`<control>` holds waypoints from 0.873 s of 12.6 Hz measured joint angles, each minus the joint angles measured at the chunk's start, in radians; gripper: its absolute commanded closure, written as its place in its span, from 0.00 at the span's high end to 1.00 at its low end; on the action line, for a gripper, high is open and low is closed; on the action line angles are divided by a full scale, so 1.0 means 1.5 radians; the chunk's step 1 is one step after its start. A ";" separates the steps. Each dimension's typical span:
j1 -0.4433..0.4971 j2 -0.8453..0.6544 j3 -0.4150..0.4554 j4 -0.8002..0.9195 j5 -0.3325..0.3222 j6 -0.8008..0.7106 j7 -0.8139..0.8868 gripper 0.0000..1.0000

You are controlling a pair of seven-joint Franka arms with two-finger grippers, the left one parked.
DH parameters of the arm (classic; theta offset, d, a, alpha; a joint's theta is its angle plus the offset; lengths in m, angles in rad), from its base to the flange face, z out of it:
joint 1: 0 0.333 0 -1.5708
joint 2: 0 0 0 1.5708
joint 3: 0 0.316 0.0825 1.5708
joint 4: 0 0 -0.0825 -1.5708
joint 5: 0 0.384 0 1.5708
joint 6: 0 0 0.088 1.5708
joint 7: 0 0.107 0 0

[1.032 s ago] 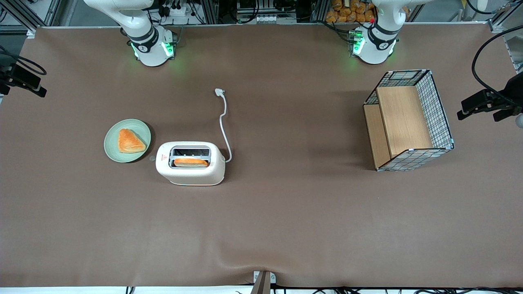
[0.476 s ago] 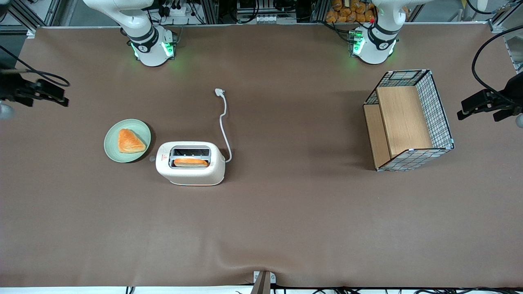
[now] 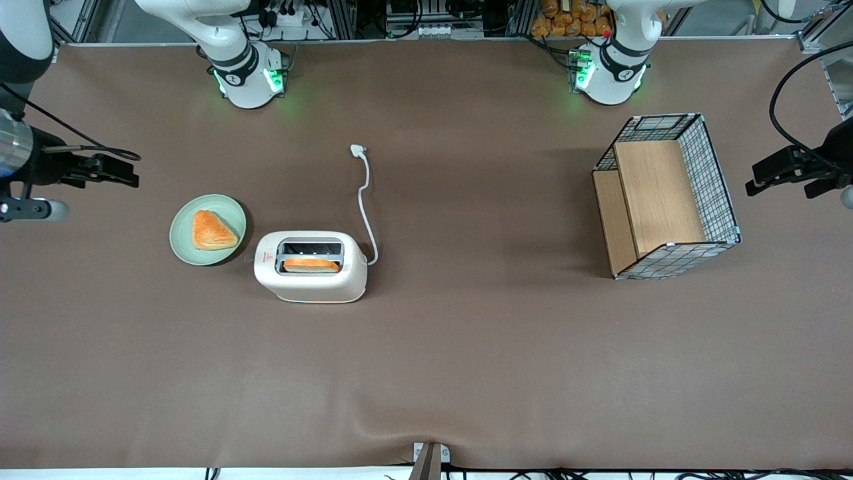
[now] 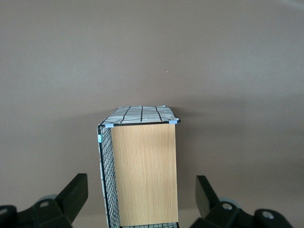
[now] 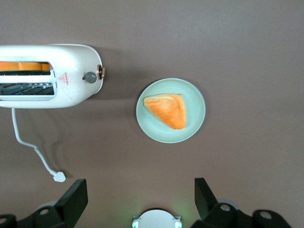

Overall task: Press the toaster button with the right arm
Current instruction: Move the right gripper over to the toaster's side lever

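The cream-white toaster (image 3: pixel 310 267) stands on the brown table with an orange slice (image 3: pixel 311 265) in the slot nearer the front camera. Its small grey button (image 3: pixel 248 259) sticks out of the narrow end that faces the green plate (image 3: pixel 183 248). In the right wrist view the toaster (image 5: pixel 71 90) and its button (image 5: pixel 90 77) show from above. My right gripper (image 3: pixel 130 171) hangs open and empty above the table at the working arm's end, well apart from the toaster and farther from the front camera than the plate. Its fingers (image 5: pixel 76 194) stand wide apart around the gripper's middle (image 5: pixel 140 186).
The green plate (image 5: pixel 194 95) holds a triangular pastry (image 3: pixel 212 231) beside the toaster's button end. The white cord runs to a plug (image 3: pixel 358 151), also in the right wrist view (image 5: pixel 59 176). A wire basket with wooden panels (image 3: pixel 666 197) stands toward the parked arm's end.
My right gripper has moved in from the table's edge toward the plate and toaster, and more of the arm shows. The toaster, plate and basket have not moved.
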 measured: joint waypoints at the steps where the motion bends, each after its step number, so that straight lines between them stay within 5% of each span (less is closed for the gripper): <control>1: 0.000 0.004 0.000 -0.007 0.011 0.000 0.000 1.00; 3: 0.000 0.021 -0.001 -0.016 0.043 0.001 0.000 1.00; 5: -0.003 0.050 -0.003 -0.021 0.082 0.012 0.000 0.66; 7: -0.003 0.082 -0.003 -0.022 0.114 0.035 0.000 0.13; 8: -0.002 0.096 -0.003 -0.022 0.138 0.045 0.000 0.00; 11: 0.005 0.137 -0.001 -0.023 0.180 0.086 0.000 0.00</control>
